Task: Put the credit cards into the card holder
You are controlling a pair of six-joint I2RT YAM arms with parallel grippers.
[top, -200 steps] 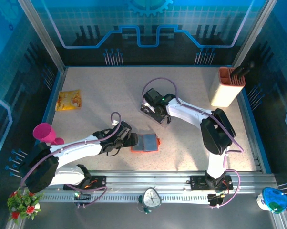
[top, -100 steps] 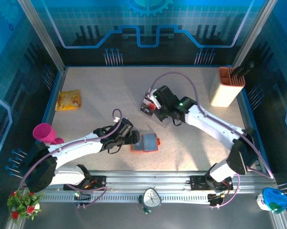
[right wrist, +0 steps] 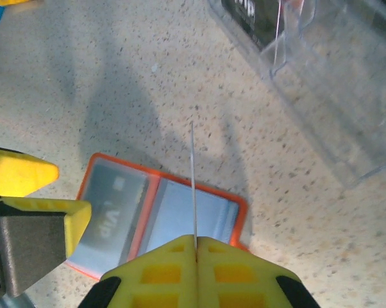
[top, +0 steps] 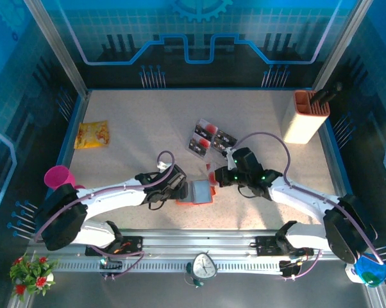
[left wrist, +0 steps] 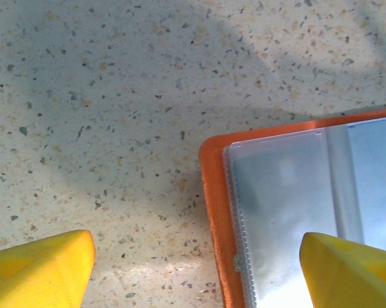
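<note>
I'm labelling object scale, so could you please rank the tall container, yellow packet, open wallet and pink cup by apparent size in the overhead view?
1. tall container, clearly largest.
2. yellow packet and open wallet, too alike to rank.
3. pink cup, smallest as seen, though partly hidden behind the arm.

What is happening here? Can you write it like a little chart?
wallet: orange, lying open, clear pockets up
right claw: shut on a card, held edge-on over the wallet
left claw: open, at the wallet's edge
one pocket: a VIP card already inside
other cards: in the clear tray farther back
next, probably: slide the held card into a pocket
</note>
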